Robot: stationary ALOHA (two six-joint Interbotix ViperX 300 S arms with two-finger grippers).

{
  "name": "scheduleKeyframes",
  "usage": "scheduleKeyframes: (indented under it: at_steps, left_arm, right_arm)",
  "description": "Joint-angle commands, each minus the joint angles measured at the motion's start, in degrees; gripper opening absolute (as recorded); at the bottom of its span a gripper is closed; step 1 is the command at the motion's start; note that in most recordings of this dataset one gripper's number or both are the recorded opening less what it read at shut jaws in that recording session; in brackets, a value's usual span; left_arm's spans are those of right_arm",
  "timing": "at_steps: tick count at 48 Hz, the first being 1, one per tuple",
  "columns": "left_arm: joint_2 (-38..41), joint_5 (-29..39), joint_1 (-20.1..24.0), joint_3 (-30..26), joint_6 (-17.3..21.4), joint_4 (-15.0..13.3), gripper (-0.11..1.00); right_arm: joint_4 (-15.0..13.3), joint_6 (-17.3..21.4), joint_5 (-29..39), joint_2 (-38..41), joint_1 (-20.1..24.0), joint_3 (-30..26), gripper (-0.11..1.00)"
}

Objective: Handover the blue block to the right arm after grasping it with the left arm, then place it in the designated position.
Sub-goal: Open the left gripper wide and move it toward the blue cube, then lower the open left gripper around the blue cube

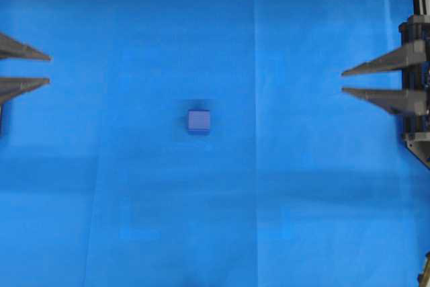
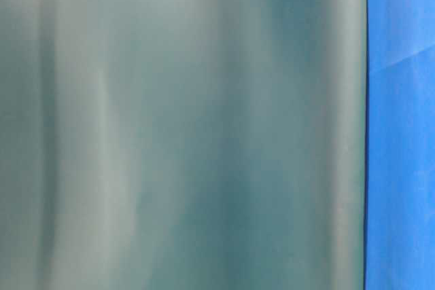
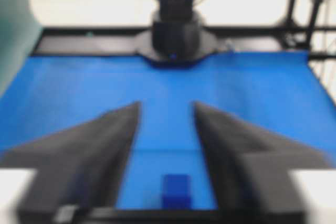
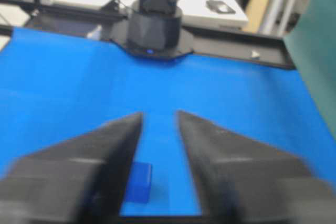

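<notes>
The blue block lies alone on the blue cloth near the middle of the overhead view, touched by neither arm. My left gripper hangs at the left edge, fingers pointing right with a gap between them and nothing in it. At the right edge my right gripper points left, likewise open and empty. In the left wrist view the blue block shows far off between the spread fingers of the left gripper. The right wrist view has the blue block beside the left finger of the right gripper.
The blue cloth covers the whole table, with faint fold creases. The table-level view is almost filled by a grey-green sheet. The opposite arm's base stands at the cloth's far edge in each wrist view, with a black frame rail behind.
</notes>
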Motion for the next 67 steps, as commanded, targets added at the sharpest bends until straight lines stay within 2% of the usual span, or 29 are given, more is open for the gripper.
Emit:
scheduleKeyframes:
  at_steps: [1,6,9,11,26,40,48,67]
  left_arm:
    - [0.53,-0.62,-0.18,-0.44,0.00,0.09,0.54]
    - [0.44,-0.62,-0.26,-0.53,0.00,0.09,0.82]
    - [0.53,-0.62,-0.26,-0.44,0.00,0.09,0.91]
    - [0.53,-0.62,-0.26,-0.44,0.00,0.09,0.93]
    - [1.05,-1.58,-0.26,-0.62,-0.35,0.09,0.92]
    - [9.93,-9.40,0.62,-2.90,-0.18,0.09,0.92]
    - [18.37,-13.27,0.70,-7.29,0.26,0.09,0.92]
    - [37.27,-13.54,0.70,-21.27,0.53,0.09,0.92]
  right_arm:
    - [0.44,0.44,-0.35,0.09,-0.09,-1.67,0.45]
    - [0.44,0.53,-0.35,0.00,-0.18,-1.67,0.77]
    - [0.44,0.62,-0.18,0.00,-0.18,-1.76,0.90]
    - [0.44,0.62,-0.18,-0.09,-0.18,-1.76,0.96]
    - [0.44,0.62,-0.35,-0.18,-0.18,-1.76,0.97]
    - [0.44,0.62,-0.62,0.00,-0.26,-1.76,0.97]
    - [0.44,0.62,-1.05,0.00,-0.35,-1.76,0.97]
    - [0.44,0.62,-0.97,0.18,-0.26,-1.76,0.97]
